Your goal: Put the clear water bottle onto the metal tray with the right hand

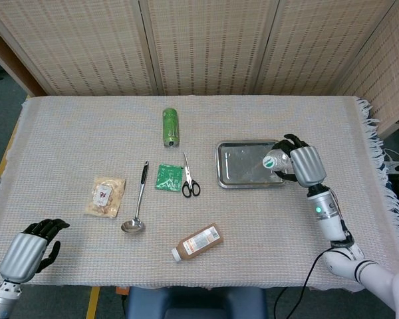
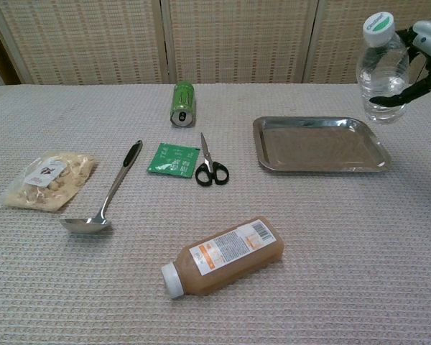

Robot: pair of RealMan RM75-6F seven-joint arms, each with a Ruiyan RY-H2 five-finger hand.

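Note:
My right hand (image 1: 304,165) grips the clear water bottle (image 2: 382,72) and holds it upright in the air, cap (image 2: 378,23) up, above the far right corner of the metal tray (image 2: 320,144). In the head view the bottle (image 1: 275,161) shows at the tray's (image 1: 243,166) right edge, partly hidden by my fingers. At the chest view's right edge the right hand (image 2: 425,61) is mostly cut off. My left hand (image 1: 30,251) hangs at the near left corner of the table with its fingers curled and nothing in it.
On the woven cloth lie a green can (image 2: 182,103), scissors (image 2: 210,164), a green packet (image 2: 174,159), a ladle (image 2: 106,199), a snack bag (image 2: 49,179) and a brown bottle on its side (image 2: 224,255). The cloth's fringe (image 1: 380,159) marks the right edge.

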